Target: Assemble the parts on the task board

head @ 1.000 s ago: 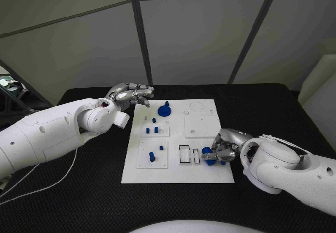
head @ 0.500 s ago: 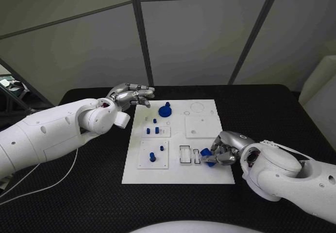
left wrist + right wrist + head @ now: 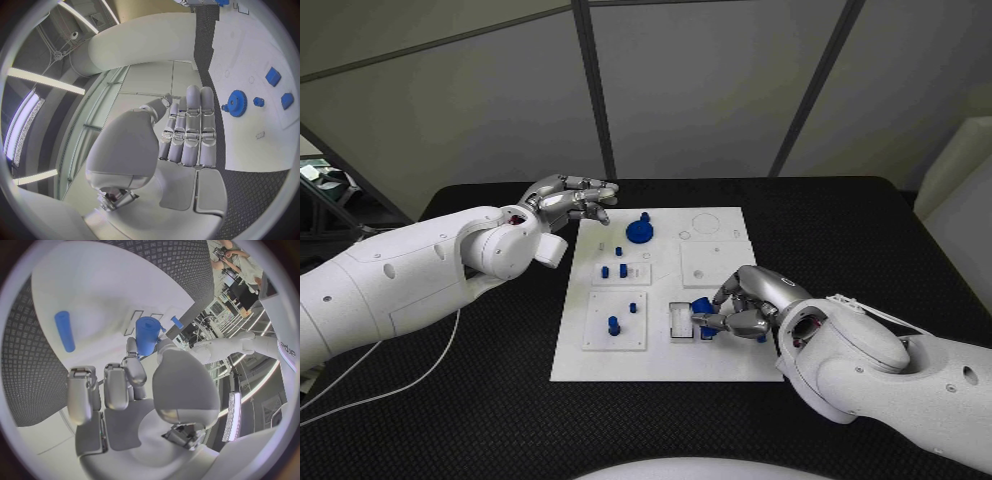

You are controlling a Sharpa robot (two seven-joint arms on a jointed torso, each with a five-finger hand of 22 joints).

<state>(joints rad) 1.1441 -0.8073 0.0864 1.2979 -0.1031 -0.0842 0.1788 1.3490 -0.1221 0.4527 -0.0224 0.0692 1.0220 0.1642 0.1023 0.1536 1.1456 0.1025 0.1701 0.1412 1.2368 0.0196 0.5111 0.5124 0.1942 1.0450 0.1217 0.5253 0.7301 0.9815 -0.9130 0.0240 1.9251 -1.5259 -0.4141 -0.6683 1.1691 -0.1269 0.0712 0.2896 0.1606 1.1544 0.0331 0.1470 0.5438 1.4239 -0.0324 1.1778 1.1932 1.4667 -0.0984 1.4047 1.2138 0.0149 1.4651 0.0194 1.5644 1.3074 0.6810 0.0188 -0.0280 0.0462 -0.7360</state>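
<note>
I see the black table (image 3: 473, 400) carrying the white task board (image 3: 718, 360) at its middle. My right hand (image 3: 744, 305) sits over the board's 4 o'clock area, fingers closed around a blue part (image 3: 147, 335), a stubby cylinder, held just above the small slotted holder (image 3: 679, 318). My left hand (image 3: 571, 200) hovers off the board's 11 o'clock corner, fingers curled in with nothing in them. On the board, a blue gear (image 3: 639, 229) stands near 12 o'clock; a blue peg (image 3: 613, 322) stands upright at 8 o'clock. Another blue rod (image 3: 64, 331) lies flat on the board near the right hand.
</note>
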